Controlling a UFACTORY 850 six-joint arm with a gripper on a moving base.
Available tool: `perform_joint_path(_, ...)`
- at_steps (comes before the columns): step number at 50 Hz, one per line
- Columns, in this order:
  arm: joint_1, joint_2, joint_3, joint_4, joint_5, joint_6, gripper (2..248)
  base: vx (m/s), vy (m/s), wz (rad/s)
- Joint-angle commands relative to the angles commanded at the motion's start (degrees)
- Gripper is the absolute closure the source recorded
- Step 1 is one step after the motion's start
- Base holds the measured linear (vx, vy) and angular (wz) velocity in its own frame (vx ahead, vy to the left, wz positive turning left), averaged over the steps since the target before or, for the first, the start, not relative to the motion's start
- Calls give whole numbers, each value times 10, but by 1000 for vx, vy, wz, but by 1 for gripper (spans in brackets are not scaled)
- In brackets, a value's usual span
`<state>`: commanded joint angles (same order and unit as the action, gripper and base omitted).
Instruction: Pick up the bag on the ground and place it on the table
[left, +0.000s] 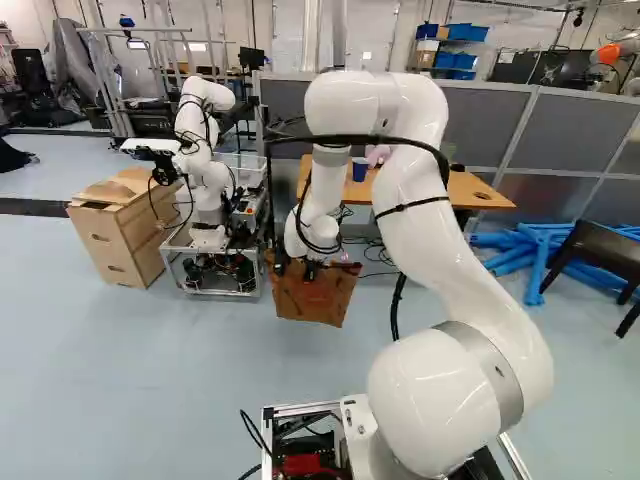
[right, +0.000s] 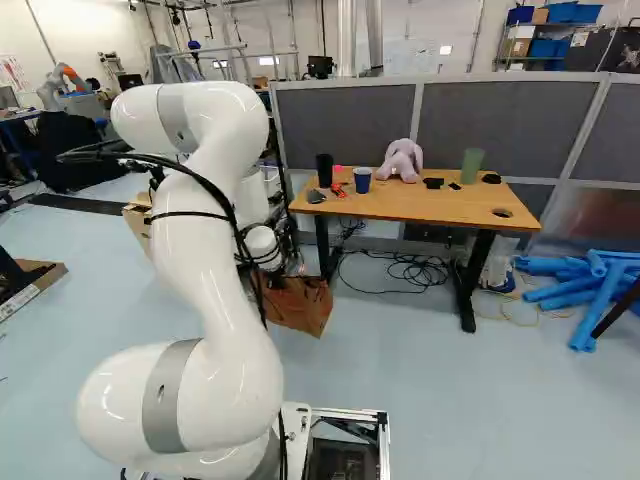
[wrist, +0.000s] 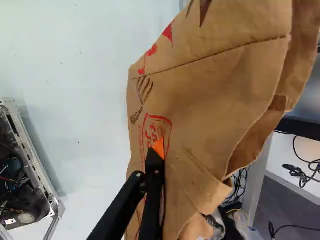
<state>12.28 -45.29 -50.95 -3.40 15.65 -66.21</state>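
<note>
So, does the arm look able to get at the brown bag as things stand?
Probably yes: the gripper is right at the brown bag, with nothing visible in its way.

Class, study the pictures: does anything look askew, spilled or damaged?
The paper bag sits askew in the left base view, and its rim is creased and uneven. Cables lie tangled on the floor under the table; blue tubes are heaped crisscross nearby. I see no spill.
</note>
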Motion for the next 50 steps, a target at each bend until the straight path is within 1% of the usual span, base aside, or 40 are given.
perform_joint_path(50,0,111,62,0,0,0,232,0,0,0)
